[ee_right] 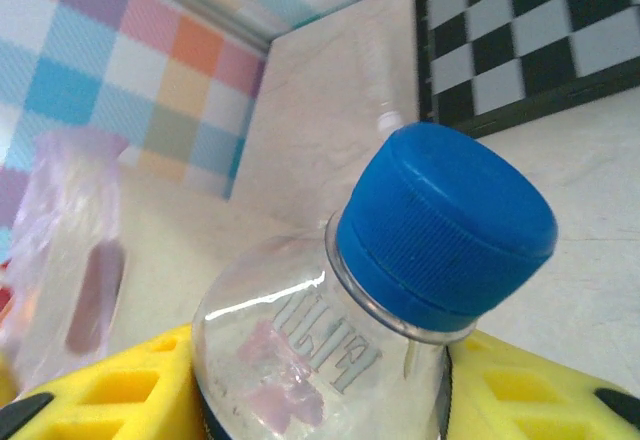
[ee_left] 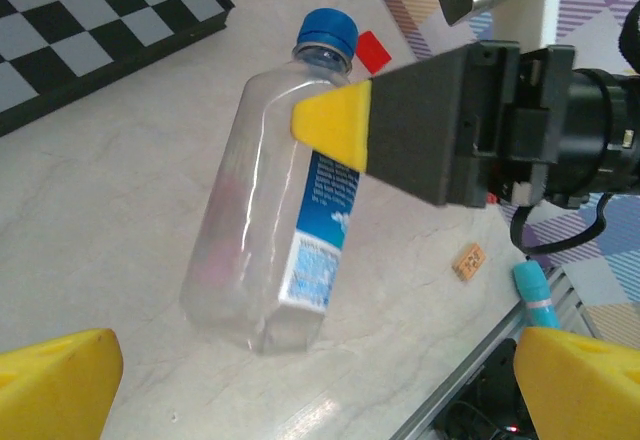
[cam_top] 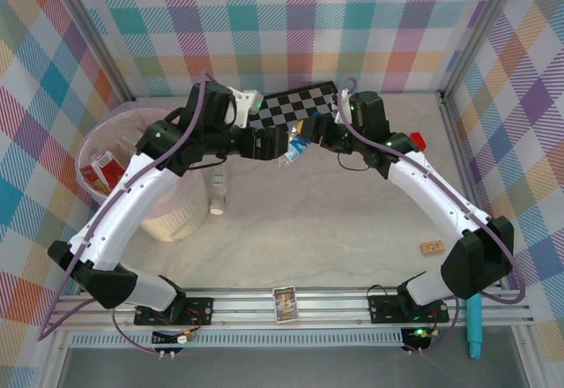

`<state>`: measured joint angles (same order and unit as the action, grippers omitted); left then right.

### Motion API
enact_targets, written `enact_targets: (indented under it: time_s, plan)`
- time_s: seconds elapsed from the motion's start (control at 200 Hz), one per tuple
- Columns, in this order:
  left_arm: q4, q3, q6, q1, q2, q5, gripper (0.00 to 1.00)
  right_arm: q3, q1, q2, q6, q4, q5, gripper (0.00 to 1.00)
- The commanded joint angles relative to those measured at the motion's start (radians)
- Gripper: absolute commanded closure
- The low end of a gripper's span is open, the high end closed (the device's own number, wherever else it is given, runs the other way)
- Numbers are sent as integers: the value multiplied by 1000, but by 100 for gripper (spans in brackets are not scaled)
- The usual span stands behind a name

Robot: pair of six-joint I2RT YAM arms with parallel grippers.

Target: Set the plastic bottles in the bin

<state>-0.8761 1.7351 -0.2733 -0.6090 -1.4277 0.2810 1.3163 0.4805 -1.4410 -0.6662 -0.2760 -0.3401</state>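
Observation:
A clear plastic bottle (ee_left: 262, 230) with a blue cap and blue label hangs tilted high over the table in front of the checkerboard. My right gripper (ee_right: 320, 395) is shut on its shoulder below the blue cap (ee_right: 450, 225), one yellow finger on each side. In the top view the bottle (cam_top: 293, 151) sits between both grippers. My left gripper (ee_left: 315, 400) stands open right beside it, its yellow fingertips (ee_left: 50, 385) clear of the bottle. The bin (cam_top: 99, 141), lined with a pink bag, stands at the left and holds a red packet (cam_top: 102, 173). Another clear bottle (cam_top: 218, 191) lies beside the bin.
The black-and-white checkerboard (cam_top: 295, 106) lies at the back behind the grippers. A small red block (cam_top: 416, 141) sits at the right, a wooden block (cam_top: 432, 247) nearer the front right. A card (cam_top: 284, 304) rests on the front rail, and a teal tool (cam_top: 474, 328) beyond it.

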Motion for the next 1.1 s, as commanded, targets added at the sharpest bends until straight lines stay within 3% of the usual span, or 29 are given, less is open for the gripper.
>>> enact_targets:
  time_s: [0.0,0.18,0.475,0.635,0.75,0.98,1.095]
  plan:
    - [43,-12,-16,-17,-22,38,0,-31,-2,41,65,89,-149,76]
    - [68,-21,-13,-18,-55,22,0,-55,0,57,29,181,-267,75]
    - [110,-60,-17,-17,-73,74,0,-68,0,79,-24,247,-310,75]
    - [133,-69,-26,-17,-80,103,17,-76,0,76,-59,280,-313,75]
    - [169,-90,-36,-18,-71,149,18,-81,-2,83,-82,305,-311,75]
    - [169,-96,-34,-18,-63,140,40,-69,-2,85,-81,298,-293,75]
    - [175,-100,-37,-18,-53,126,50,-68,-2,83,-90,293,-285,67]
